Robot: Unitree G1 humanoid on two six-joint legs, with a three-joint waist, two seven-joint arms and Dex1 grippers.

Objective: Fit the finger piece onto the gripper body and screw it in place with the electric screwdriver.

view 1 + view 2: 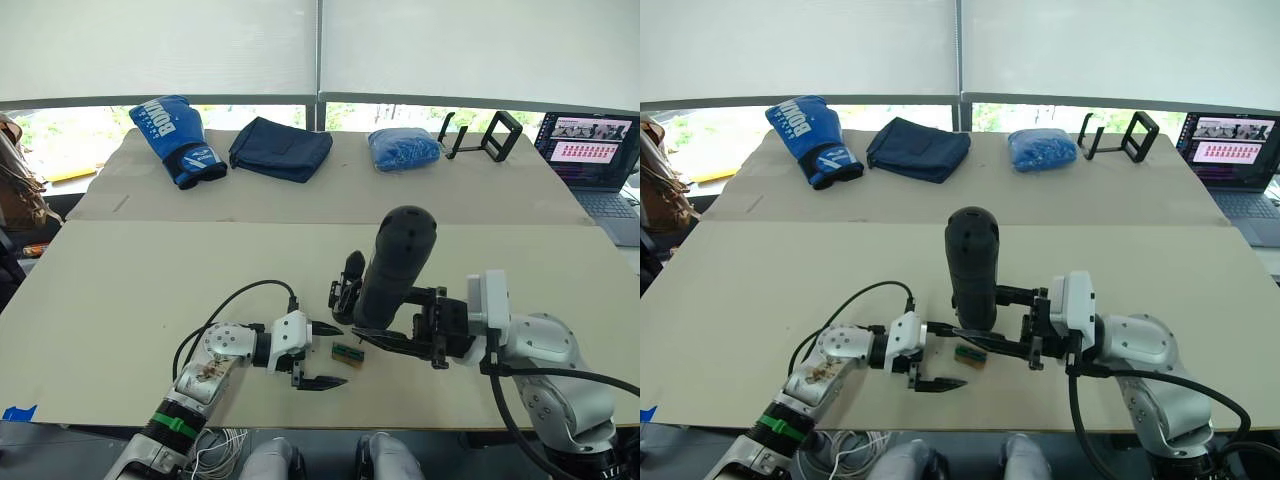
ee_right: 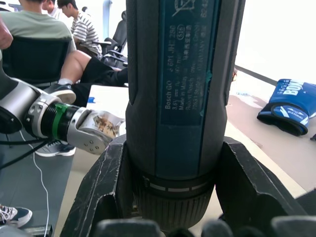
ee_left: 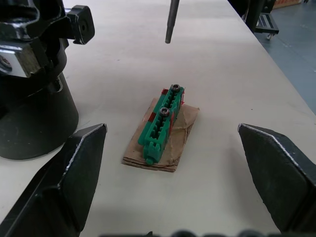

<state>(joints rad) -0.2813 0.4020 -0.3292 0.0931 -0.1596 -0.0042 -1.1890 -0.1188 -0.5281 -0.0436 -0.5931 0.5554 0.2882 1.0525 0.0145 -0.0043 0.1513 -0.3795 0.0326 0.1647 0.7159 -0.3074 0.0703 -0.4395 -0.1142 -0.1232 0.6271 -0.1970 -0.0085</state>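
Right gripper (image 1: pixel 992 322) clamped on electric screwdriver (image 1: pixel 972 265), held upright, bit (image 3: pixel 171 22) hanging above green screw holder (image 3: pixel 162 123). Left gripper (image 1: pixel 322 355) spread wide, empty, flanking holder. Gripper body (image 3: pixel 32 84) stands just beside holder. Finger piece probably not yet fitted; view unclear. Bit to be lowered straight onto screw head, kept vertical.

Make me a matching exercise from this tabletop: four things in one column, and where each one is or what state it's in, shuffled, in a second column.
Things
1. electric screwdriver
2. left gripper
3. green screw holder
4. boxing glove

Places or states
A. lying on a scrap of brown cardboard
B. at the table's far edge
C. held upright in the right gripper
D. open, holding nothing

Pairs: 1-C, 2-D, 3-A, 4-B
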